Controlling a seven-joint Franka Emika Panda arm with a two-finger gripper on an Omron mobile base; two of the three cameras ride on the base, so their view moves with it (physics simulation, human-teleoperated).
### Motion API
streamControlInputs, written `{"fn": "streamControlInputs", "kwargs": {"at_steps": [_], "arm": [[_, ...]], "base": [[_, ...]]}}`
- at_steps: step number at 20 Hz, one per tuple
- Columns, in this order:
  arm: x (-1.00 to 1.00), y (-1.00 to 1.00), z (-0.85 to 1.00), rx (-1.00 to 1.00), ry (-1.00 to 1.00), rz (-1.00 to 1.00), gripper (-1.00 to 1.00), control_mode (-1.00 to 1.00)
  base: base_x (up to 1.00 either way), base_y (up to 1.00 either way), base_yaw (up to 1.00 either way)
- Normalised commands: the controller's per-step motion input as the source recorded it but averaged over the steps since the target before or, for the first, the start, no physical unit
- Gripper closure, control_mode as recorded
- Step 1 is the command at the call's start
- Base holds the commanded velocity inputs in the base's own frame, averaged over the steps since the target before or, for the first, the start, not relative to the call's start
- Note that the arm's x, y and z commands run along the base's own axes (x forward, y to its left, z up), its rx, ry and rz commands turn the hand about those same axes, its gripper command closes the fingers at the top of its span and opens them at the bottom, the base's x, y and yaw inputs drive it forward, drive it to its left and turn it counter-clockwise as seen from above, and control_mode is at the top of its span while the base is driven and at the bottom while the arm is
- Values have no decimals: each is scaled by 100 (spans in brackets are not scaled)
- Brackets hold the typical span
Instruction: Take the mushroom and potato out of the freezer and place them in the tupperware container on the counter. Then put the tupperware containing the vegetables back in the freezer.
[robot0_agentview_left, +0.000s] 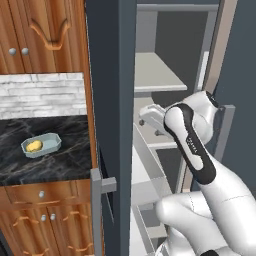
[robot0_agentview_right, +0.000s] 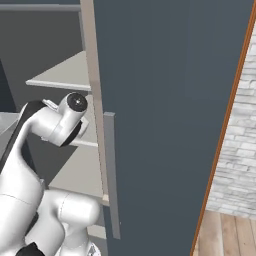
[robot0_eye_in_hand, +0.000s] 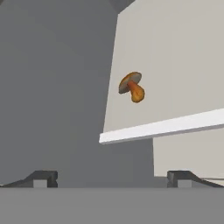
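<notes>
In the left base view the freezer (robot0_agentview_left: 111, 75) stands open at the middle, its dark slate side wall rising at 12 o'clock and pale shelves showing inside to the right. The arm (robot0_agentview_left: 192, 145) climbs from 5 o'clock and bends into the freezer, its hand reaching in over a shelf around the centre. At 9 o'clock lies the table (robot0_agentview_left: 50, 160), black with white veins, over wooden cabinets. On it sits the container (robot0_agentview_left: 41, 144), and the potato (robot0_agentview_left: 34, 146) lies inside it toward its left end. In the right base view the freezer door (robot0_agentview_right: 165, 110) covers the middle and right, with its grey bar handle (robot0_agentview_right: 112, 175) at 6 o'clock. The arm rises from 7 o'clock and its wrist turns in toward the pale shelves (robot0_agentview_right: 65, 72) at 10 o'clock. A strip of brick wall and wooden floor shows at 4 o'clock. In the hand view the end effector (robot0_eye_in_hand: 113, 178) is released, its two dark fingertips (robot0_eye_in_hand: 43, 178) standing wide apart at 6 o'clock with nothing between them. The mushroom (robot0_eye_in_hand: 132, 86) lies on a pale shelf (robot0_eye_in_hand: 175, 65) at about 1 o'clock, cap toward upper left and stalk toward lower right, well apart from the fingertips. The shelf's white front edge crosses the view just below the mushroom.
</notes>
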Motion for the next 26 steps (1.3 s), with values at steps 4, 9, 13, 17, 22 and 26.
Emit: {"fn": "streamControlInputs", "kwargs": {"at_steps": [4, 9, 13, 17, 22, 26], "arm": [[51, 13, -24, 0, 0, 0, -100, -100], [41, 8, -21, 0, 0, 0, -100, -100], [35, 8, -23, 0, 0, 0, -100, -100], [28, 7, -26, 0, 3, 0, -100, -100], [22, 13, -22, 0, 2, 0, -100, -100], [25, 15, -17, 0, 0, 0, -100, -100]], "base": [[0, 0, 0], [0, 0, 0], [0, 0, 0], [0, 0, 0], [0, 0, 0], [0, 0, 0]]}}
